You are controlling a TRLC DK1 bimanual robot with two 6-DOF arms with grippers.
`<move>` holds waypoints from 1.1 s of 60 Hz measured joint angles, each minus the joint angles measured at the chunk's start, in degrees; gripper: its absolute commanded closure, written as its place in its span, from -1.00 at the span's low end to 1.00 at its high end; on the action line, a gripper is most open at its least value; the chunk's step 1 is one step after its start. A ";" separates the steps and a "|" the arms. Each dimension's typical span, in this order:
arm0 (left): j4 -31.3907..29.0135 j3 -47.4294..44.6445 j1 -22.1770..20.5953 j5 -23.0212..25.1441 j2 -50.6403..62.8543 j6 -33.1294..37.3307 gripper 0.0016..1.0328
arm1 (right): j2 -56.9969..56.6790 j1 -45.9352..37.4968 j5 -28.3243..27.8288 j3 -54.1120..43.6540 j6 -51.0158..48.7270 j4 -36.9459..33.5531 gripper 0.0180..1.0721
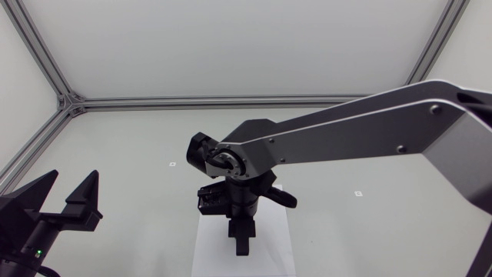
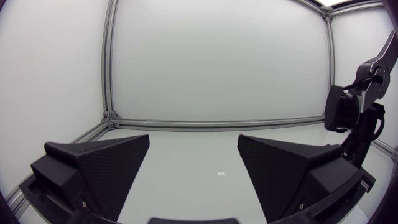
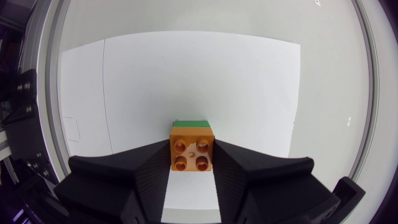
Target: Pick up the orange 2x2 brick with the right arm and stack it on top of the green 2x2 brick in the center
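item: right claw (image 3: 191, 167), matte black, two broad wedge fingers; closed around the orange 2x2 brick (image 3: 191, 149), one finger pressed to each of two opposite sides, four studs facing the wrist camera. item: green 2x2 brick (image 3: 190, 123), seen only as a narrow strip at the claw's 12 o'clock, just past the far edge of the orange one and matching it in width; the orange brick sits over it, though it cannot be told whether the two touch. item: white sheet (image 3: 186, 74), lying flat on the bench (image 1: 346, 154), under both bricks; from above it sits at 6 o'clock of the bench. item: right arm (image 1: 346, 131), silver-grey with black joints, entering at 3 o'clock of the overhead view and reaching to the middle, wrist turned down, right claw (image 1: 241, 245) pointing at the sheet (image 1: 211, 246); both bricks are hidden beneath it in that view. item: left claw (image 1: 71, 188), at 8 o'clock of the bench from above, well apart from the sheet; fingers spread wide, nothing between them, tips pointing toward 12 o'clock. same claw from its own wrist camera (image 2: 194, 168): gap bare, the right arm (image 2: 354, 118) off at its 2 o'clock. item: small marks on the bench, one at 10 o'clock of the sheet (image 1: 173, 164), one at 3 o'clock (image 1: 357, 192).
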 measured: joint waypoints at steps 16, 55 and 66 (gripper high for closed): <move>0.02 0.00 0.00 0.00 0.00 0.00 -0.92 | 0.00 -0.26 -0.63 0.00 -0.15 0.02 0.89; 0.00 0.00 0.00 0.00 0.00 0.00 -0.92 | 1.18 -0.20 0.31 1.53 -0.15 -1.77 0.89; 0.00 0.00 0.00 0.00 0.00 0.00 -0.92 | 1.16 -0.20 0.31 1.57 -0.15 -1.79 0.71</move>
